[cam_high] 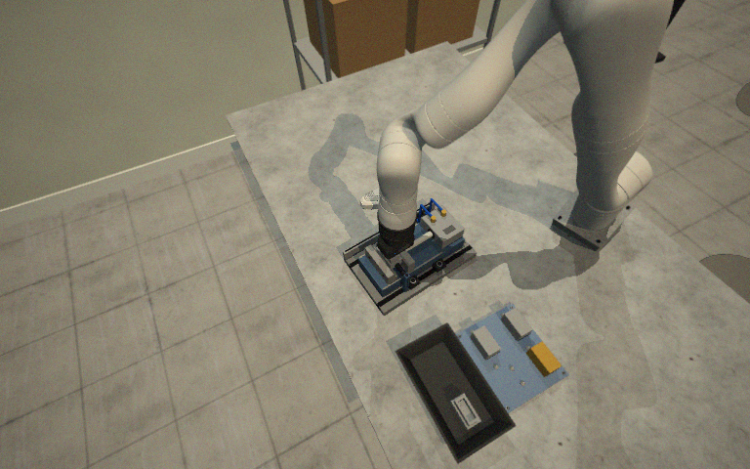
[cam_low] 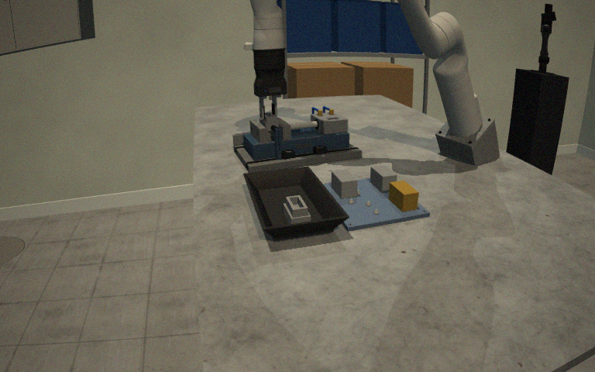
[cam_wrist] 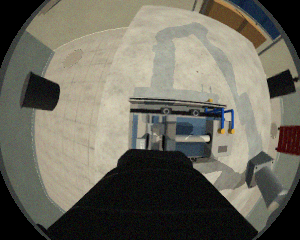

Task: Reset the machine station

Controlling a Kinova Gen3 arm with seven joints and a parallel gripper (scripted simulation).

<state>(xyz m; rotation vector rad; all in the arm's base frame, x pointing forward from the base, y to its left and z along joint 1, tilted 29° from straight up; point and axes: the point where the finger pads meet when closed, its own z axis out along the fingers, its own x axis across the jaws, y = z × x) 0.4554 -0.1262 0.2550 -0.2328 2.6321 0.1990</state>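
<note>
My gripper point(cam_low: 267, 112) points straight down over the vise and is shut on a gray blank point(cam_low: 270, 118) point(cam_wrist: 157, 128) at the fixed jaw point(cam_high: 380, 264) point(cam_low: 258, 130). The moving jaw point(cam_high: 407, 260) point(cam_low: 282, 128) is close on the other side. Bars, work stop contact and the blank's underside are hidden. One finished part point(cam_high: 465, 410) point(cam_low: 297, 209) lies pocket up in the black tray point(cam_high: 483, 437) point(cam_low: 305, 228). The infeed plate point(cam_high: 533, 390) point(cam_low: 365, 219) bears two gray blanks point(cam_high: 485, 341) point(cam_low: 344, 184) and a yellow brass blank point(cam_high: 543, 358) point(cam_low: 403, 195), beside short pins.
The hose block point(cam_high: 444, 226) point(cam_low: 333, 123) with blue hoses point(cam_wrist: 229, 111) and yellow fittings stands at the vise's far end, joined by a pale rod point(cam_wrist: 192, 138). The tray and plate sit side by side in front of the vise. The arm's base point(cam_high: 588, 226) point(cam_low: 466, 145) is to the right.
</note>
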